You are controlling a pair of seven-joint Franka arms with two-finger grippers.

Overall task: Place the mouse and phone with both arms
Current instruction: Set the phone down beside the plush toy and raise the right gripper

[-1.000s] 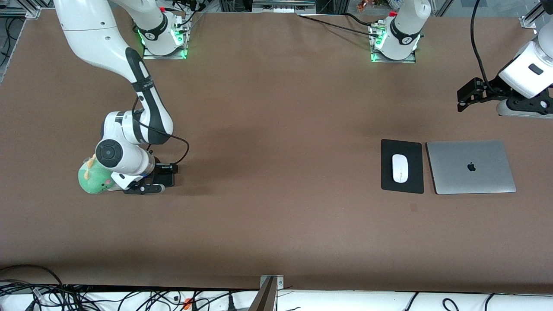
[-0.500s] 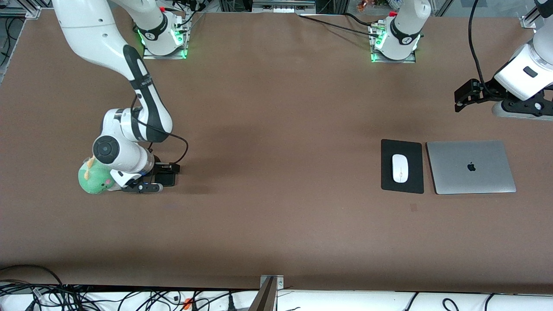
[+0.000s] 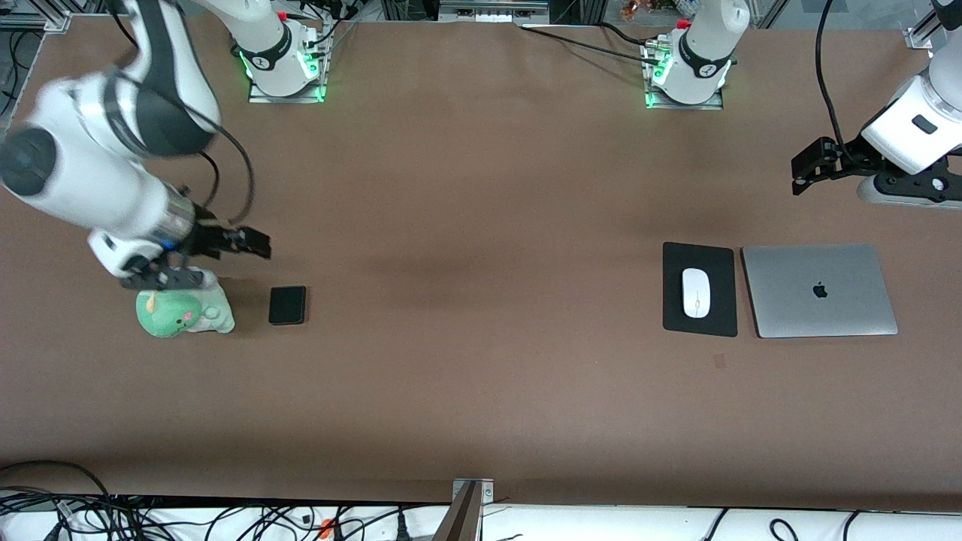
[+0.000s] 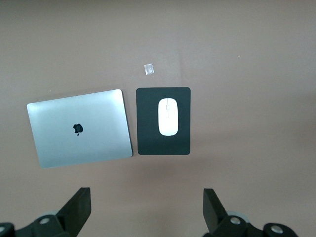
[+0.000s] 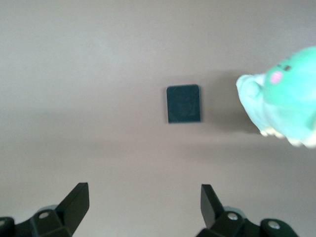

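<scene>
The white mouse (image 3: 696, 292) lies on a black pad (image 3: 699, 254) toward the left arm's end of the table; it also shows in the left wrist view (image 4: 168, 116). The black phone (image 3: 287, 304) lies flat on the table toward the right arm's end, and shows in the right wrist view (image 5: 183, 103). My right gripper (image 3: 169, 279) (image 5: 143, 202) is open and empty, raised over the table above the plush toy. My left gripper (image 3: 902, 191) (image 4: 146, 207) is open and empty, high over the table, well apart from the mouse.
A green plush toy (image 3: 180, 313) (image 5: 286, 103) sits close beside the phone. A closed silver laptop (image 3: 819, 289) (image 4: 79, 128) lies next to the pad (image 4: 163, 143). A small tape mark (image 4: 148, 69) is on the table nearer the front camera than the pad.
My right gripper has risen from the table beside the plush toy and swung away, leaving the phone uncovered on the table. The left arm has barely moved.
</scene>
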